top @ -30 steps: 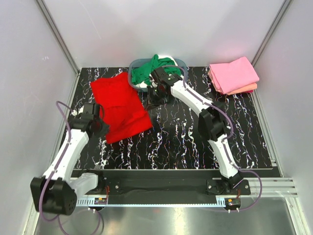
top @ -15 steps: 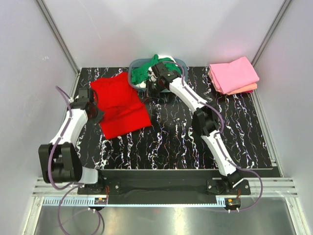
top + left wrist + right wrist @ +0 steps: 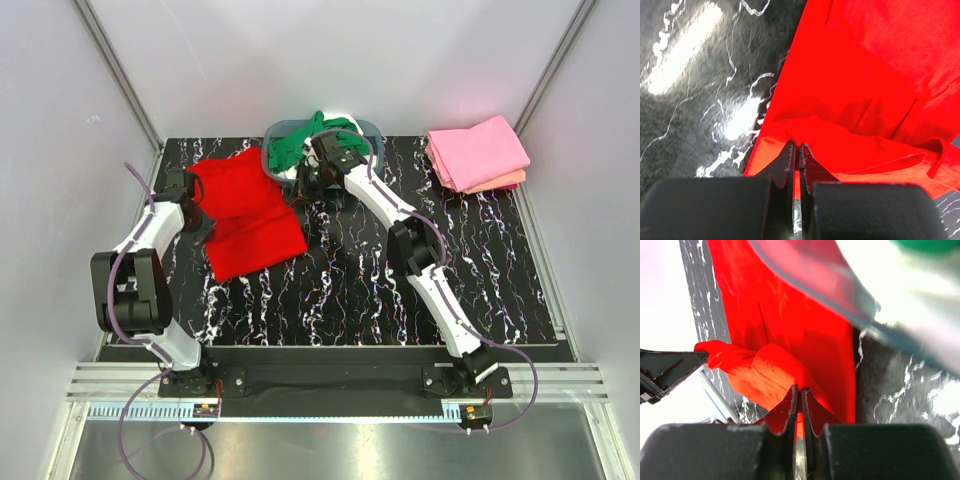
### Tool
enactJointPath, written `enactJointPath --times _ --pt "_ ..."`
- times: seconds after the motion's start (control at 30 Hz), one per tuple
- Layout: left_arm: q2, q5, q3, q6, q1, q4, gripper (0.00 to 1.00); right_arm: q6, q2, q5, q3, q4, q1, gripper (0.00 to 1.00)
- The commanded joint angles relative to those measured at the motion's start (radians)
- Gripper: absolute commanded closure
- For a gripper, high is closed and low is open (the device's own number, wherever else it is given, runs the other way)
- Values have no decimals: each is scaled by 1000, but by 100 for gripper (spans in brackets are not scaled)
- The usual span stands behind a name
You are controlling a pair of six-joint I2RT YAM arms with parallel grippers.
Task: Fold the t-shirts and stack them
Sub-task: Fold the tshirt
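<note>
Black marbled table (image 3: 400, 290), and the red t-shirt (image 3: 250, 215) is the big story on its left back part, lying flat but rumpled, its far right corner right up against the blue-grey basket (image 3: 374, 130). Inside that basket the green t-shirt (image 3: 295, 148) waits in a heap, and over at the back right the pink t-shirt (image 3: 480, 150) sits folded on top of the salmon t-shirt (image 3: 505, 182), so the stack is already begun. Now the arms: in the last second the left arm has swung back from the shirt's near left corner up along its left edge, the right one has eased in towards the basket, and the cloth has crept a little towards the back with them. The left gripper (image 3: 796, 147) has its fingers pressed together on a fold of the red hem; the right gripper (image 3: 797, 390) is likewise nipped tight on a bunched red ridge beside the basket wall. To my eye they are folding it, carrying its near end over towards the back.
</note>
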Motion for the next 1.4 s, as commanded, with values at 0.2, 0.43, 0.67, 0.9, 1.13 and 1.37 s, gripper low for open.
enactJointPath --times 0.2,0.43,0.67,0.9,1.13,1.37 --pt "105 6 127 10 44 60 83 43 54 -18 83 205 -34 63" --pt "243 40 463 44 116 -98 17 36 -21 -24 120 340 -98 5" --pt "-11 17 242 88 116 -86 1 -83 -451 17 -509 417 -103 5" --pt "-416 165 -260 16 110 18 4 -70 -784 100 -1064 541 -25 9" --pt "-559 192 -529 -45 95 124 8 -3 -671 76 -1184 587 41 32" --pt "-564 157 -623 -64 93 219 11 20 -529 75 -1117 607 53 39"
